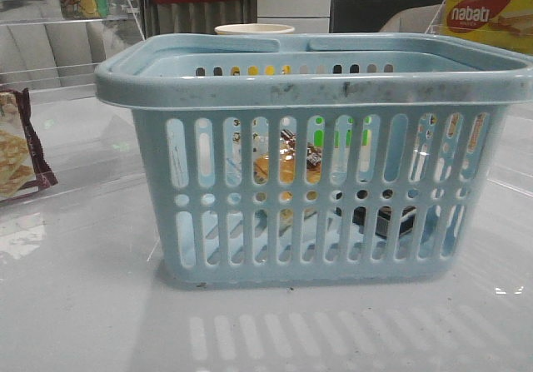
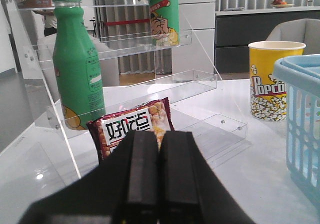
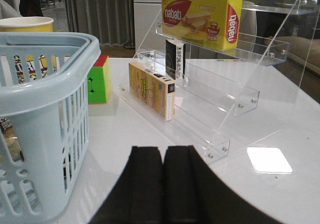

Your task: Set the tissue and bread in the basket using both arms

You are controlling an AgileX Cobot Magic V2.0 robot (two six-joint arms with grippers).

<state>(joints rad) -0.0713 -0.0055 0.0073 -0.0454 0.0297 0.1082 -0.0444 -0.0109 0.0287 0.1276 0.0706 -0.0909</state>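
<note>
Looks like a lab or office mocked up as a little shop: clear acrylic shelves (image 3: 220,103) with a wafer box (image 3: 200,18) and green bottle (image 2: 77,63) on a white table (image 1: 83,314), plus grey cabinets (image 2: 260,38) and a sofa (image 2: 295,31) behind.

The front view sits low, close to the counter (image 1: 83,305), looking forward at the basket (image 1: 316,197), whose near wall fills most of the frame; the nabati box (image 1: 487,14) shows at upper right and a popcorn cup's rim (image 1: 254,29) just behind the basket. The left wrist view looks over its own claw (image 2: 159,149) toward an acrylic shelf (image 2: 125,88) with a green bottle (image 2: 77,73), the basket's corner (image 2: 302,114) at its edge and the popcorn cup (image 2: 274,78) near it. The right wrist view looks past its claw (image 3: 162,159) at another acrylic shelf (image 3: 215,98) bearing the nabati box (image 3: 200,16); the basket (image 3: 45,124) stands close beside it. All three views share the basket.
</note>
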